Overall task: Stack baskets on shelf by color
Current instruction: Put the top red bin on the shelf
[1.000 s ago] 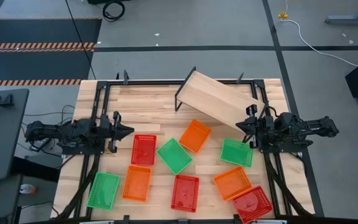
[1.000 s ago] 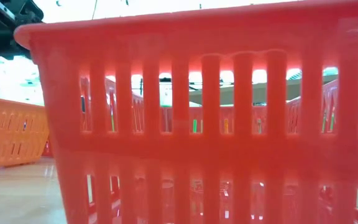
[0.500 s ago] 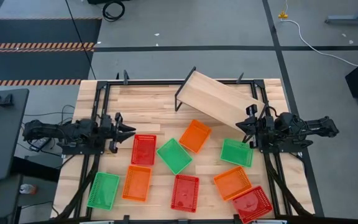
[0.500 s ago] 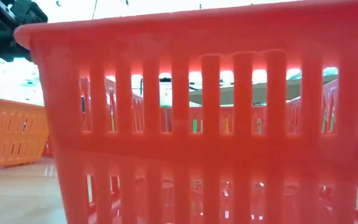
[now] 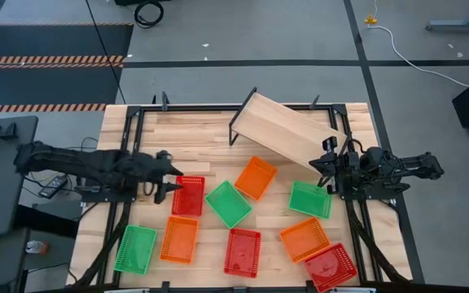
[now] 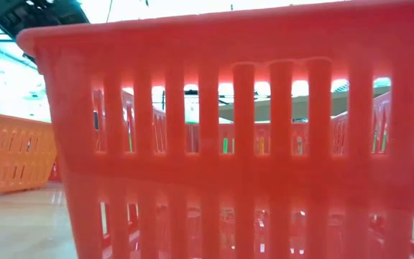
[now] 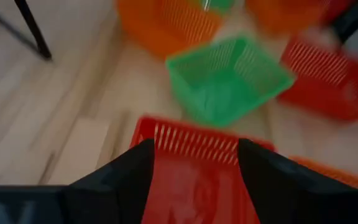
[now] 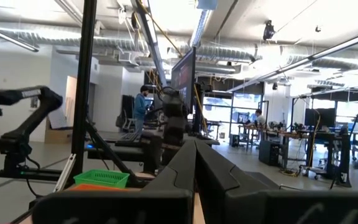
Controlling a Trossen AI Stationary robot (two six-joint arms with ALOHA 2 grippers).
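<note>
The wooden worktop (image 5: pixel 194 138) stood on a grey floor, with the tilted shelf (image 5: pixel 287 130) bare at its far edge and nine baskets scattered flat in front of it, none stacked. The left gripper (image 5: pixel 169 175) had its fingers spread wide above the far-left corner of a red basket (image 5: pixel 188 195) (its wrist view showed that basket between the two dark fingers (image 7: pixel 114 177)), with a green basket (image 5: pixel 228 203) just beyond. The right gripper (image 5: pixel 322 168) waited at the right edge beside another green basket (image 5: pixel 310 199), its fingers pressed together.
</note>
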